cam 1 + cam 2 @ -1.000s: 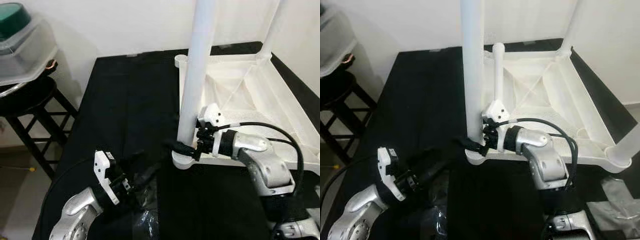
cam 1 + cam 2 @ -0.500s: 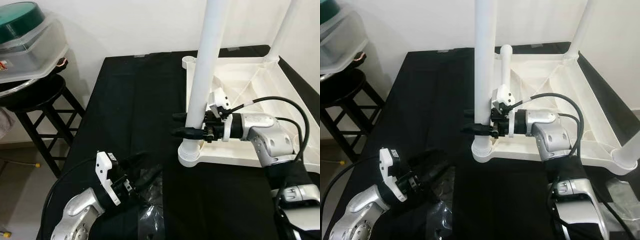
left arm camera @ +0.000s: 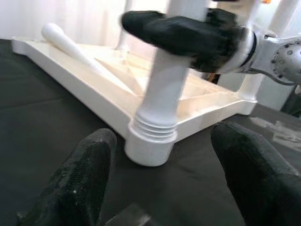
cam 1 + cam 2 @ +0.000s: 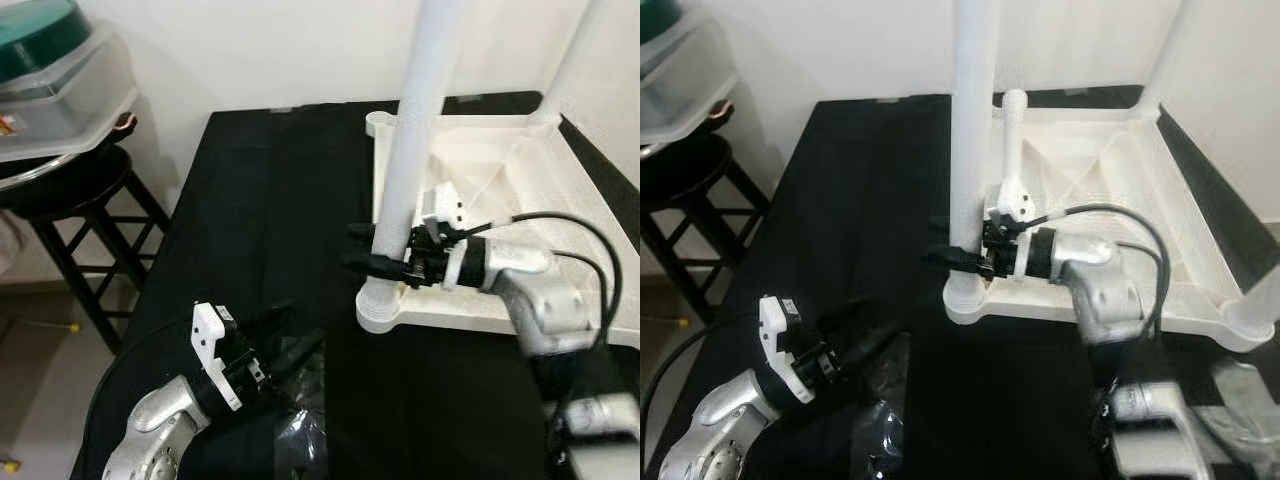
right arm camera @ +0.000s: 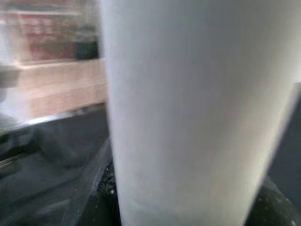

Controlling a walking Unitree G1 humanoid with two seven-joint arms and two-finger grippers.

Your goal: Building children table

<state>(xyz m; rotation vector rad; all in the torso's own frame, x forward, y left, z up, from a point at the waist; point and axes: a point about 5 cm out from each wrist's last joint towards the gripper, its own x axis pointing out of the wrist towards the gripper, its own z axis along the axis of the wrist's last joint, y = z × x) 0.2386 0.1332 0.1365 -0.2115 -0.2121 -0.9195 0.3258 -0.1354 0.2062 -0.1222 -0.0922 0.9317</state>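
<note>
The white table top (image 4: pixel 520 200) is lying upside down on the black cloth (image 4: pixel 260 220), and the near white leg (image 4: pixel 415 150) is standing upright in the corner socket (image 4: pixel 385 305) of that top. The right gripper (image 4: pixel 372 252) is reaching in from the right and pinching this leg just above its threaded base, one black finger (image 4: pixel 360 265) passing in front of the tube and the other behind it; in the right wrist view the leg (image 5: pixel 188 113) is sitting tight between the fingers, though that picture is blurred, so how firm the contact is remains hard to judge. Beyond this gripper, a second white leg (image 4: pixel 1012 140) is lying loose inside the upturned top, and another leg (image 4: pixel 575 55) is standing at the far corner. The left gripper (image 4: pixel 285 335) is hovering low over the cloth, near and to the left of the socket, its fingers (image 3: pixel 84 174) spread wide apart with nothing between them. Just below it, a piece of clear plastic wrap (image 4: pixel 300 430) is lying on the cloth. Far off to its left, a black stool (image 4: pixel 70 200) is carrying a clear plastic container (image 4: pixel 60 90).
</note>
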